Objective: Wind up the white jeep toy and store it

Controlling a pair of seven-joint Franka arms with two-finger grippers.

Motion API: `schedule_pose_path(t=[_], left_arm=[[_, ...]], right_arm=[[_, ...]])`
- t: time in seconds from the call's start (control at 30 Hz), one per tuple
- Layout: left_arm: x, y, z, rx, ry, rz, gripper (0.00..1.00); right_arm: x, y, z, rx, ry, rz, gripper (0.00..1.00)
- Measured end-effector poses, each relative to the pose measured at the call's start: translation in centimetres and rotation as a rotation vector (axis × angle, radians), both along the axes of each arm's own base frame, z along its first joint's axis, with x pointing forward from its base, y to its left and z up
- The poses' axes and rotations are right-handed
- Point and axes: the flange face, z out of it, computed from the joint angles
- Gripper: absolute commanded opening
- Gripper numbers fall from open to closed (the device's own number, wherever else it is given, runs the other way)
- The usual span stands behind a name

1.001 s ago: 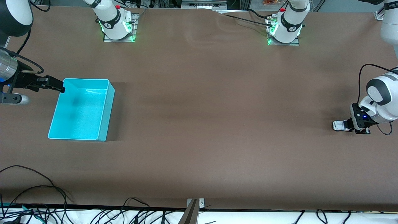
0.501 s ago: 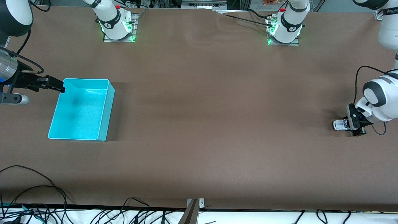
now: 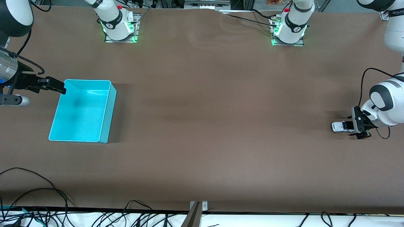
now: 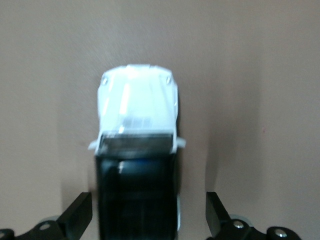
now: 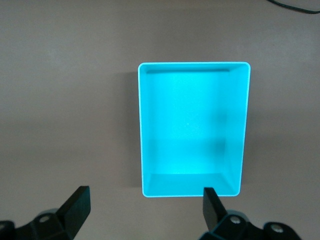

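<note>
Front view: white jeep toy (image 3: 340,126) sits on the brown table (image 3: 202,126) at the left arm's end, well apart from the cyan bin (image 3: 82,110) at the right arm's end. Left gripper (image 3: 356,127) is low at the jeep's black roof end, fingers (image 4: 76,216) spread wide on either side, not touching it. Right gripper (image 3: 53,85) waits high above the level of the bin's rim, fingers (image 5: 75,206) spread wide, holding nothing.

A white jeep toy (image 3: 340,126) with black roof and windows on a plain brown bench (image 3: 221,110); the bin (image 3: 82,111) is cyan.
</note>
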Motion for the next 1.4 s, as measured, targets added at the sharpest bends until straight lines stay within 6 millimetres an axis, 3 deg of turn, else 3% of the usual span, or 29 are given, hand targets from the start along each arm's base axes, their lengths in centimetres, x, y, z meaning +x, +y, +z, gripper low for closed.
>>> schedule_pose_path(t=[0.3,0.57,1.4], left_arm=[[0.4,-0.7,2.6,-0.014,0.031,0.057,1.00],[0.6,-2.4,6.7,-0.025,0.079,0.219,1.00],[4.4,-14.9,17.0,-0.027,0.161,0.508,1.00]], right_arm=[[0.0,0.0,0.0,0.000,0.000,0.000,1.00],[0.0,0.0,0.0,0.000,0.000,0.000,1.00],[0.0,0.0,0.2,0.000,-0.008,0.000,1.00]])
